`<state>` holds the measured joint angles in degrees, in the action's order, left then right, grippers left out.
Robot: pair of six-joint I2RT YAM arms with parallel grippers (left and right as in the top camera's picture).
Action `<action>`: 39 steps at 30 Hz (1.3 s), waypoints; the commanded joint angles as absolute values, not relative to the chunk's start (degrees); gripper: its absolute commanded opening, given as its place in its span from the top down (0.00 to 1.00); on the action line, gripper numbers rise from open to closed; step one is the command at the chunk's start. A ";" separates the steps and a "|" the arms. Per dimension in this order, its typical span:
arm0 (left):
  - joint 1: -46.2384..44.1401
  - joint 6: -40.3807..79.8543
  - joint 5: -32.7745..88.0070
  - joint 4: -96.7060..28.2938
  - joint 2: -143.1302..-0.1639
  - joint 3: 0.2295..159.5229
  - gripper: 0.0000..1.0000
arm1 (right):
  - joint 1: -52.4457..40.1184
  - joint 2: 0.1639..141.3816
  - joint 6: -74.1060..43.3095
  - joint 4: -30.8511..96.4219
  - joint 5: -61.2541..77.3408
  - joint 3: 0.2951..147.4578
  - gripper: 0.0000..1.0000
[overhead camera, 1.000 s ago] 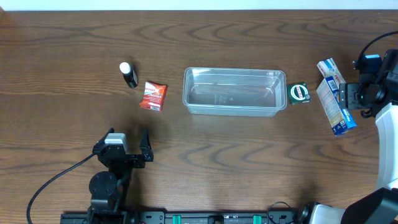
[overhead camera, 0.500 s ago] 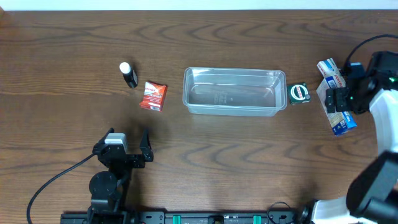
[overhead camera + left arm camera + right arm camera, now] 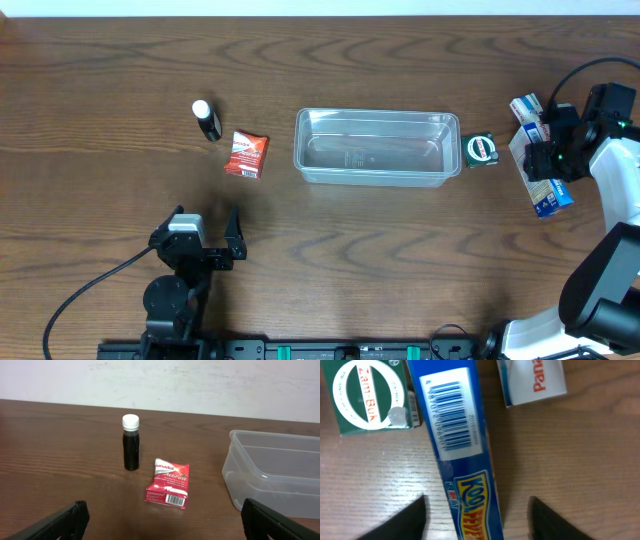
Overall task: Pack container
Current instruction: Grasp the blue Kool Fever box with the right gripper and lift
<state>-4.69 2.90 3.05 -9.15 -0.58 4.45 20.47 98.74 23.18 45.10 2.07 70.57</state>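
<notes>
The clear container (image 3: 375,147) stands at the table's centre with nothing inside; its left end shows in the left wrist view (image 3: 280,472). My right gripper (image 3: 547,160) hangs over a blue Kool Fever box (image 3: 551,198) at the far right. In the right wrist view its jaws (image 3: 477,522) straddle the box (image 3: 465,445), open, with a gap on each side. My left gripper (image 3: 207,225) rests open near the front left, empty (image 3: 162,530).
A black bottle with a white cap (image 3: 207,120) (image 3: 131,442) and a red packet (image 3: 246,154) (image 3: 168,489) lie left of the container. A green Zam-Buk tin (image 3: 481,150) (image 3: 370,395) sits by its right end. A white Panadol box (image 3: 530,110) (image 3: 532,380) lies beyond the blue box.
My right gripper has moved left onto the blue box, and its jaws have narrowed around it. The left arm has not moved.
</notes>
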 commanded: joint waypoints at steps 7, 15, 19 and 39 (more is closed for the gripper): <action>-4.80 2.15 3.44 -9.74 -0.23 2.90 0.02 | 21.08 98.80 22.33 45.36 0.86 71.55 0.58; -4.80 2.15 3.46 -9.74 -0.23 2.90 0.02 | 20.97 98.74 22.33 45.60 0.86 71.57 0.71; -4.80 2.15 3.46 -9.74 -0.23 2.90 0.02 | 20.97 98.21 22.31 45.58 0.86 71.61 0.77; -4.80 2.15 3.44 -9.74 -0.23 2.90 0.02 | 18.02 86.24 20.18 44.93 5.02 72.90 0.83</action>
<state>-4.69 2.90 3.05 -9.15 -0.58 4.45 19.79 89.23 21.04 45.43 2.48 70.74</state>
